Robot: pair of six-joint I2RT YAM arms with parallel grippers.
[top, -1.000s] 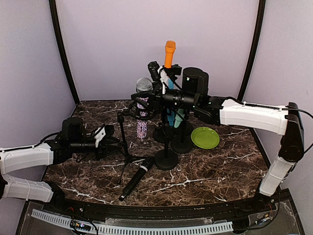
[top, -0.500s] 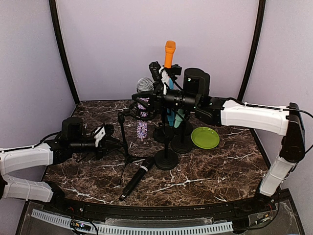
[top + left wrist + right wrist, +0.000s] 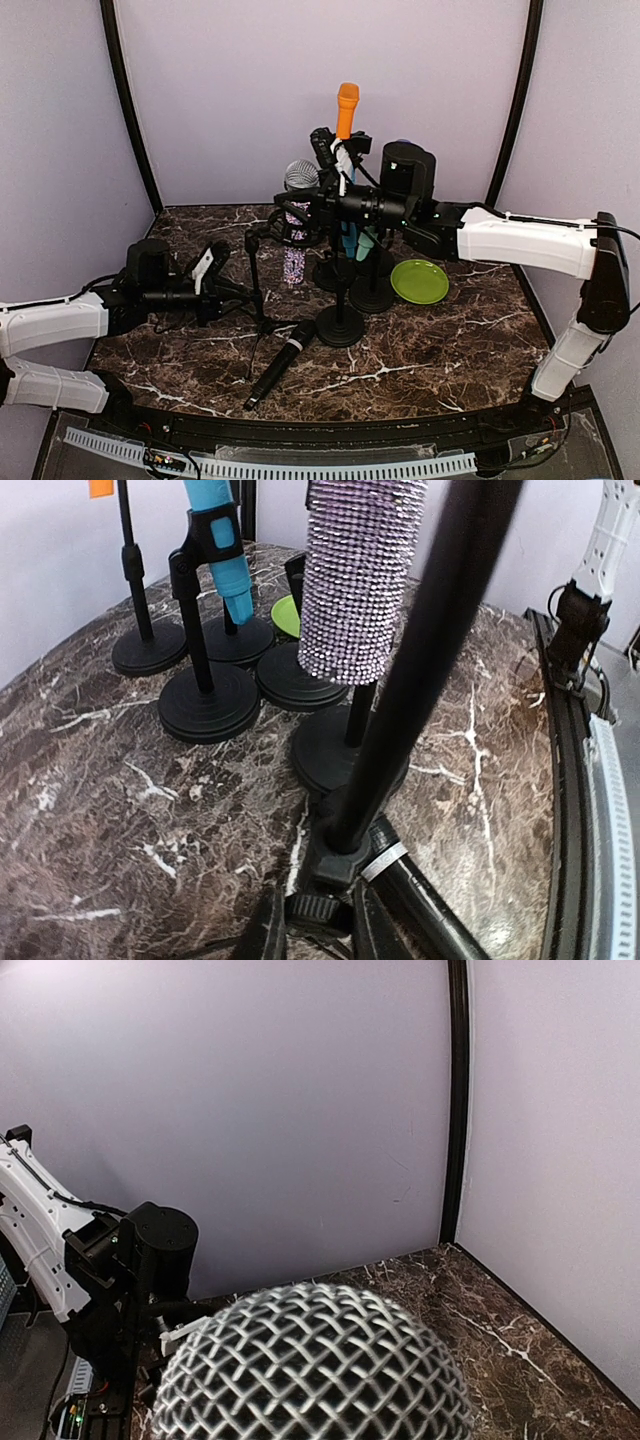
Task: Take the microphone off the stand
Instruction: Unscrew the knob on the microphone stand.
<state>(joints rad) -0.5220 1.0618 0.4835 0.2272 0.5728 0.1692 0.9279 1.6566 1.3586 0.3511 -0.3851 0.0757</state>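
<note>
The sparkly lilac microphone (image 3: 291,262) stands upright just left of the middle of the overhead frame, silver mesh head uppermost. As far as I can tell, its body is not yet out of the clip of the tripod stand (image 3: 256,285). The right gripper (image 3: 297,212), reaching in from the right side, looks closed round the body just under the head. (Its own camera shows only the mesh dome filling the bottom of the frame and no fingers, so I go by the overhead view.) The left gripper (image 3: 318,935), low at the left, has its fingers pinched in on the hub at the foot of the stand's pole, bracing it.

I'd call this the pull itself: one arm pins the stand and the other has the microphone. The next move, I'd guess, wants a clean lift straight up out of the clip. The left grip should be kept firm so the light tripod doesn't rise with it. It also needs care for the cluster of round-based stands (image 3: 340,325) crowded just to the right.
</note>
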